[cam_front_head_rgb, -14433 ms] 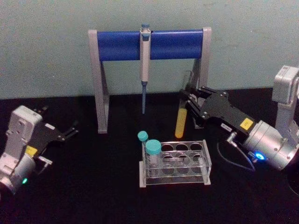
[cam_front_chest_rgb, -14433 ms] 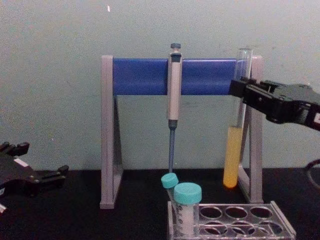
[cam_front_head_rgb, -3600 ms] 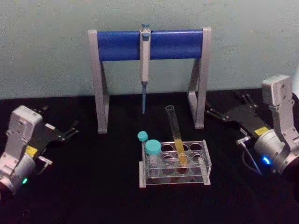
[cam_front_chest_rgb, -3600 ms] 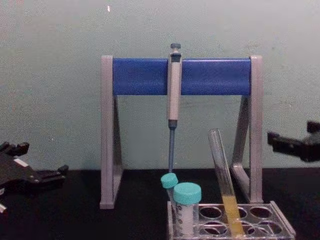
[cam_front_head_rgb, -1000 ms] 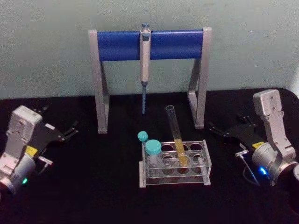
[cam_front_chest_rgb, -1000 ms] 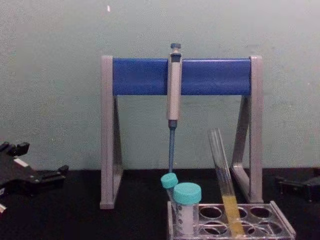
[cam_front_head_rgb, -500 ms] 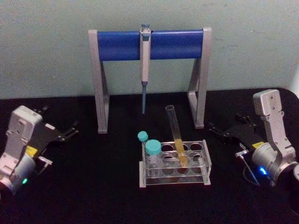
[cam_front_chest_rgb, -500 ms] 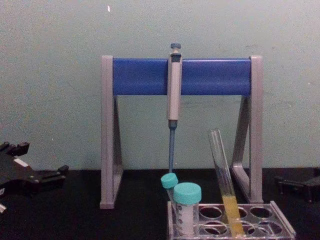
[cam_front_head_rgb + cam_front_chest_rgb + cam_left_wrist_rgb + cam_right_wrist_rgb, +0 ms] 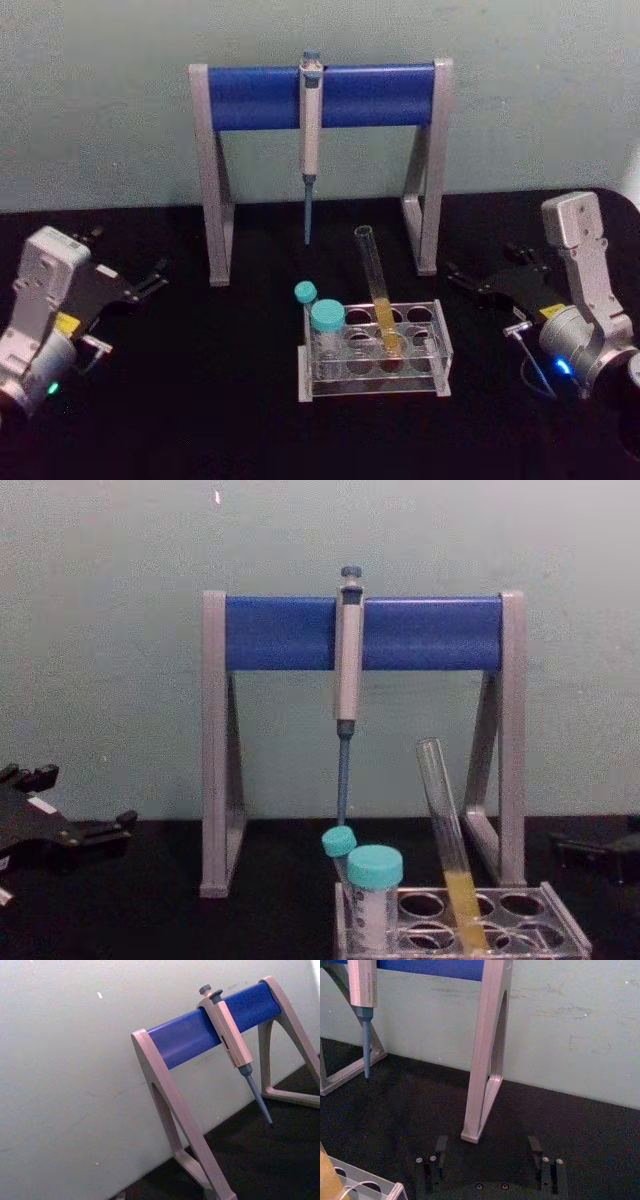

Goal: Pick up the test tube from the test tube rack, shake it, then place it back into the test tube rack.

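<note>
While racked, test tube (image 9: 377, 290) sits left of right tool (image 9: 480, 285).

No readable text, numbers or brand marks in any view. Yellow stickers on both grippers — left gripper (image 9: 128, 285) and right gripper (image 9: 487, 284) — print too small to read. Pipette (image 9: 310, 130) body has dark window/label strip, seen in left wrist view — nothing legible. Rack (image 9: 440, 345), tube (image 9: 377, 290), teal caps (image 9: 327, 316), stand (image 9: 258, 97): no markings legible.
</note>
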